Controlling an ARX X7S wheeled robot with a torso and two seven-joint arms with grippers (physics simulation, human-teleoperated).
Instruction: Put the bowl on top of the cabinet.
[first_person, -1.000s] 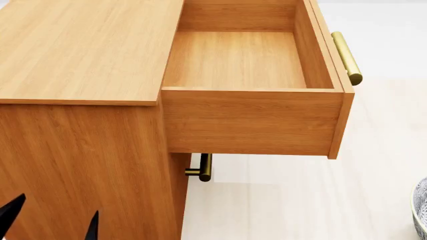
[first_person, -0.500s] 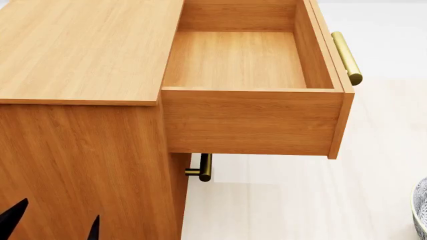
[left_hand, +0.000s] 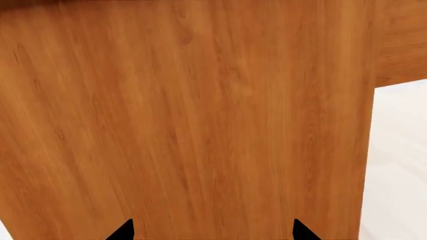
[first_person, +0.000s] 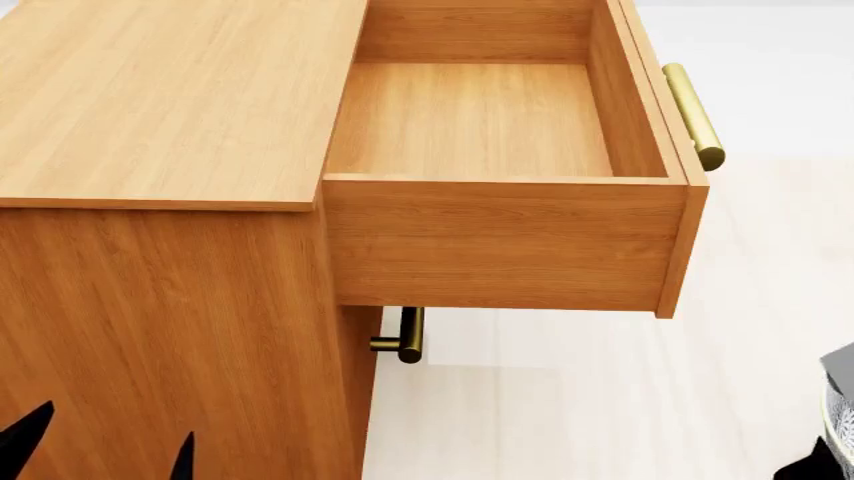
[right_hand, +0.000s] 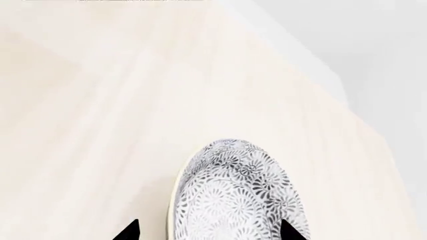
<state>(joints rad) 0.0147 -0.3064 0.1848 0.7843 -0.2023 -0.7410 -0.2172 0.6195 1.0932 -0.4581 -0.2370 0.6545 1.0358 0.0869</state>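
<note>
While the cabinet (first_person: 160, 100) fills the view just ahead of the left gripper (left_hand: 212, 231), its top drawer (first_person: 501, 130) hangs pulled out. Down on the pale floor (right_hand: 87, 125), the bowl (right_hand: 237, 195) sits between the spread tips of the right gripper (right_hand: 208, 231), and the left tips stand apart too.

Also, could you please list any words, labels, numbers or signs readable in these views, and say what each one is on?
None: no view shows any readable text.
The cabinet, its open drawer and brass handles are plain, with no labels.
The bowl carries only a dark floral pattern, no letters or numbers.
The pale floor is unmarked.
</note>
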